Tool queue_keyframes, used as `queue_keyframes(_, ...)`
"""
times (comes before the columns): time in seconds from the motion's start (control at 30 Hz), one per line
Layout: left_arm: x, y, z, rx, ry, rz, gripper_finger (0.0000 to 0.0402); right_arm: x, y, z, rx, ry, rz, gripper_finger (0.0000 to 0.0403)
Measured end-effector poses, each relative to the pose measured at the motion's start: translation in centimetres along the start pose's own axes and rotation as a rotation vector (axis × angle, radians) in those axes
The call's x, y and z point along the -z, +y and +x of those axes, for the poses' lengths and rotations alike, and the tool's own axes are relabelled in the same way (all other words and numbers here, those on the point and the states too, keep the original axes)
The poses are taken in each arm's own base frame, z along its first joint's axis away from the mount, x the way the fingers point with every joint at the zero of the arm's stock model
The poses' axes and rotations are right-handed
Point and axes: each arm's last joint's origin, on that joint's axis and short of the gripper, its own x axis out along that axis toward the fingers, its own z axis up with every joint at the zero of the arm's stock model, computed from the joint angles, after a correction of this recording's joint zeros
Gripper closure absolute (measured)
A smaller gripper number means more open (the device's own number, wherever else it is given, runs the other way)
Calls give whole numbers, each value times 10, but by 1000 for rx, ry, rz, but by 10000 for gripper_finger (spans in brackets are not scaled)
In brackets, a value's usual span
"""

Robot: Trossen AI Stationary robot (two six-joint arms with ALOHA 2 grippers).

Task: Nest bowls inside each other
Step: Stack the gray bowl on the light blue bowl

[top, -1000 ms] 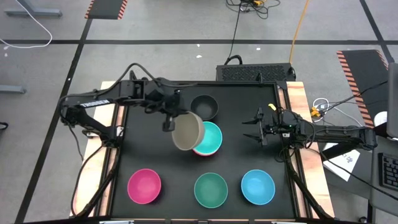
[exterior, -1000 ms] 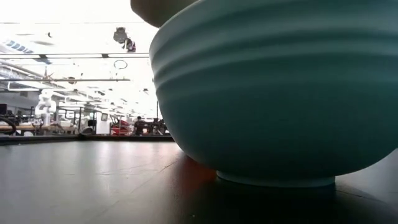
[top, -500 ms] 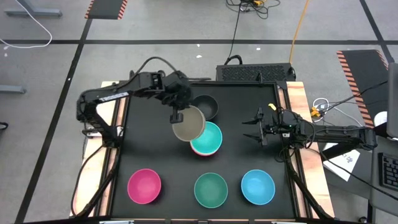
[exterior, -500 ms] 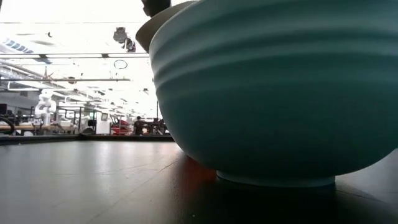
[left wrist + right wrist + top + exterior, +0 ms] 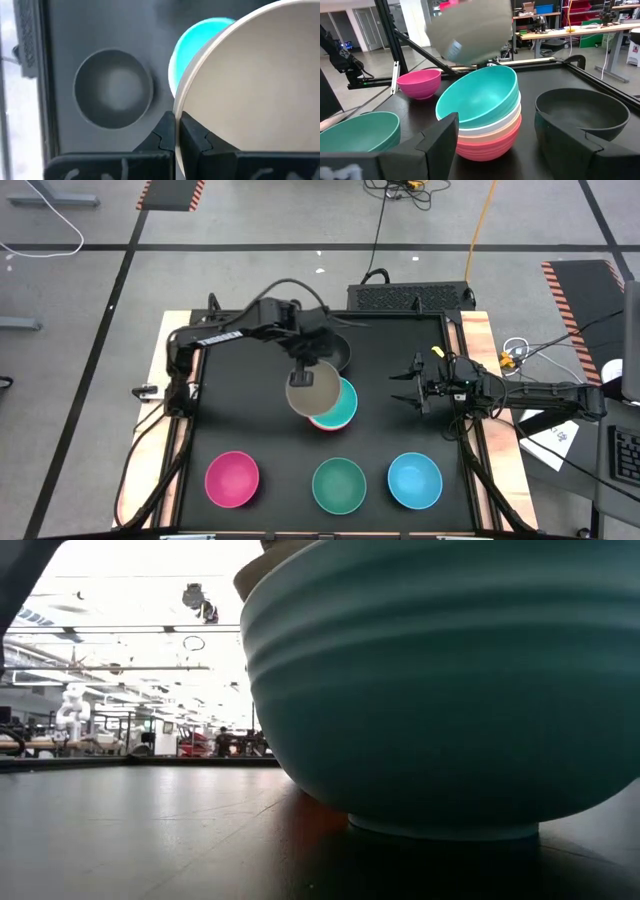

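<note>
High view: we see the tan bowl (image 5: 316,388) up in the air, over the teal bowl (image 5: 340,405) that tops a stack. Our left pincer (image 5: 303,369) pinches its rim. Our right pincer (image 5: 408,393) waits spread wide near the worktop (image 5: 240,420) edge.

We can read no text, label, brand or number anywhere in these views. The left arm (image 5: 215,337) carries a pale strip with small markings along its upper link, too small for us to make out. At the bottom of the right wrist view, a pale mark on the dark housing (image 5: 340,172) is cut off and unreadable to us.
</note>
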Motion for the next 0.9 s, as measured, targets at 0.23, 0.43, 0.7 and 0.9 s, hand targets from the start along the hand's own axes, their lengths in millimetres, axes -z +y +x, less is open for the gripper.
queue_keyframes(0.23, -8, -1, 9, 4, 36, -4, 397, 0, 0, 0, 1, 3, -3, 151)
queue_keyframes(0.43, -12, -9, 7, 23, 0, 36, 397, 0, 0, 0, 1, 3, -10, 151)
queue_keyframes(0.7, -20, -25, 13, 58, -30, 91, 397, 0, 0, 0, 0, 1, -11, 151)
queue_keyframes(0.9, -25, -14, 27, 43, -41, 95, 397, 0, 0, 0, 0, 0, -11, 151)
